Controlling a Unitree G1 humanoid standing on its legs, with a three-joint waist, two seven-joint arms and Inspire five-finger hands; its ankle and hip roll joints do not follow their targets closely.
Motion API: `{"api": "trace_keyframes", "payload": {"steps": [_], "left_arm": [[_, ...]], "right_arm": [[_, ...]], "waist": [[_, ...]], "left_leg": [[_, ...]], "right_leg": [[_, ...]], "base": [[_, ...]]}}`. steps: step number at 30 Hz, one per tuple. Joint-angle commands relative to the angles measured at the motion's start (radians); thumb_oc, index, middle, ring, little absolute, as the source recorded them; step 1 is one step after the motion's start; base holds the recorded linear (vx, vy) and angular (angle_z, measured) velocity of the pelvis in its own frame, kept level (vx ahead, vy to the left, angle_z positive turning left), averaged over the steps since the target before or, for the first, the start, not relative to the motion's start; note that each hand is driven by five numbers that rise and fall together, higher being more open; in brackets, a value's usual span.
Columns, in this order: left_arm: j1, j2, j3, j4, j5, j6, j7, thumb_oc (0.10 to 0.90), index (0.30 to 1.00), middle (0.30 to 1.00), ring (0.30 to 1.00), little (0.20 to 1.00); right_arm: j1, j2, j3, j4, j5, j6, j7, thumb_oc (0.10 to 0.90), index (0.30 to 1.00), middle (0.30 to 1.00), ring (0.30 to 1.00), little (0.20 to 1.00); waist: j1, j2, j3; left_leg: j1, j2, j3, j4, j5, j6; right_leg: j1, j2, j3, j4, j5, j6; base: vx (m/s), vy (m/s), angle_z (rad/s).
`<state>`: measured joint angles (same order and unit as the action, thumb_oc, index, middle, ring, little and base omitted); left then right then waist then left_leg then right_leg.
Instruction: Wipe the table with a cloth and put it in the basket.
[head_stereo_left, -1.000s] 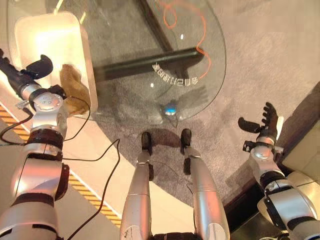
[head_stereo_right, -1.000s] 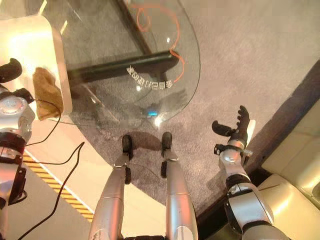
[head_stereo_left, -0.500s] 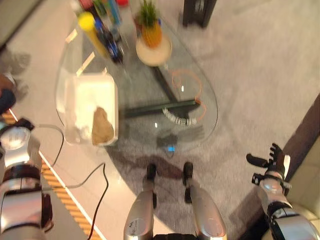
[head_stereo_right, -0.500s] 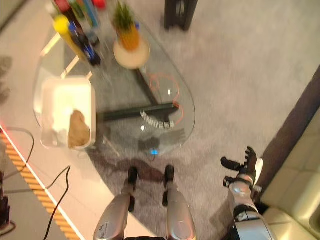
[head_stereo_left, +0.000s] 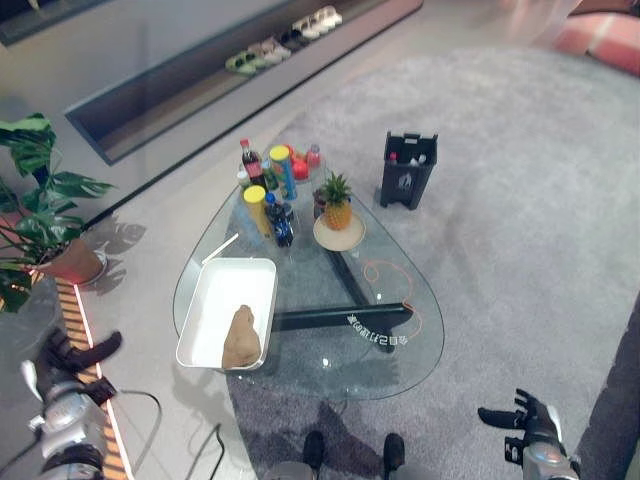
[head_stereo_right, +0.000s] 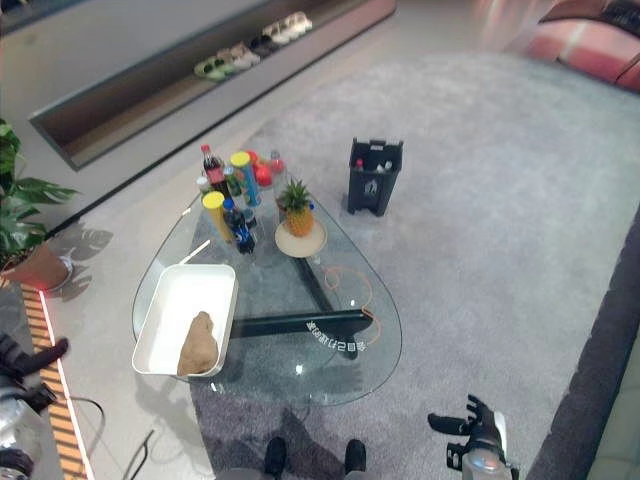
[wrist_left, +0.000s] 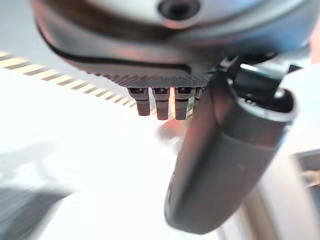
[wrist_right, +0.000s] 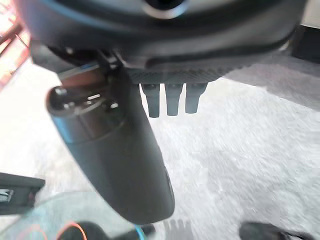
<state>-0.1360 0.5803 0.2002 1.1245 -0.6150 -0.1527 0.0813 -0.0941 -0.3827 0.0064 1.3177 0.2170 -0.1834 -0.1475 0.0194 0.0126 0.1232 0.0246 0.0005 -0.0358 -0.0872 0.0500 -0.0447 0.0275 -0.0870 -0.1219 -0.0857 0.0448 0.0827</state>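
Note:
A crumpled brown cloth (head_stereo_left: 241, 338) lies in the near end of the white basket (head_stereo_left: 215, 300), which stands on the left part of the glass table (head_stereo_left: 380, 370). My left hand (head_stereo_left: 75, 355) hangs over the floor left of the table, well away from the basket, open and holding nothing. In the left wrist view its thumb (wrist_left: 225, 165) and straight fingers (wrist_left: 160, 102) show over pale floor. My right hand (head_stereo_left: 515, 418) is over the grey carpet to the right of the table's near edge, open and empty. Its thumb (wrist_right: 120, 160) fills much of the right wrist view.
Several bottles (head_stereo_left: 270, 190) and a pineapple on a plate (head_stereo_left: 338, 215) stand at the table's far end. An orange cord (head_stereo_left: 385, 275) loops on the glass. A black bin (head_stereo_left: 408, 170) stands on the carpet beyond. A potted plant (head_stereo_left: 40, 210) is at the left.
The whole picture has shifted: the camera has risen and now takes in the whole table. The cloth stays in the basket. Both hands stay open, now small at the lower corners.

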Motion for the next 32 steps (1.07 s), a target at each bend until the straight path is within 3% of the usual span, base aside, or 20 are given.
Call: {"api": "trace_keyframes", "payload": {"steps": [1, 7, 16, 32], "left_arm": [[-0.007, 0.018, -0.009, 0.031, 0.046, -0.048, -0.076, 0.800, 0.900, 0.900, 0.900, 0.900], [0.052, -0.108, -0.115, 0.094, 0.192, -0.021, -0.199, 0.800, 0.900, 0.900, 0.900, 0.900], [0.094, -0.241, -0.296, 0.165, 0.366, 0.029, -0.246, 0.800, 0.900, 0.900, 0.900, 0.900], [0.070, -0.282, -0.354, 0.188, 0.353, 0.051, -0.218, 0.800, 0.900, 0.900, 0.900, 0.900]], "right_arm": [[0.027, -0.058, 0.008, 0.024, -0.033, 0.025, 0.019, 0.800, 0.900, 0.900, 0.900, 0.900], [0.045, -0.021, 0.034, 0.035, -0.120, 0.088, 0.061, 0.800, 0.900, 0.900, 0.900, 0.900], [0.018, 0.039, 0.131, 0.063, -0.225, 0.162, 0.061, 0.800, 0.900, 0.900, 0.900, 0.900], [-0.010, 0.071, 0.207, 0.074, -0.220, 0.255, 0.076, 0.800, 0.900, 0.900, 0.900, 0.900]], "waist": [[-0.006, 0.021, -0.058], [-0.008, 0.016, -0.061], [-0.006, 0.008, -0.057], [0.000, -0.001, -0.052]], "left_leg": [[0.008, -0.043, 0.035, 0.012, -0.081, 0.011], [0.032, -0.033, 0.049, 0.017, -0.090, 0.018], [0.049, -0.020, 0.056, 0.012, -0.091, 0.016], [0.062, -0.012, 0.053, 0.002, -0.090, 0.009]], "right_leg": [[-0.008, -0.005, 0.011, 0.085, -0.072, 0.038], [0.014, -0.006, 0.008, 0.089, -0.075, 0.037], [0.032, 0.001, 0.005, 0.064, -0.066, 0.032], [0.053, 0.008, -0.008, 0.040, -0.064, 0.024]], "base": [[0.03, 0.003, -0.06], [0.00, 0.002, -0.13], [0.00, -0.001, -0.03], [0.00, -0.001, -0.03]]}}
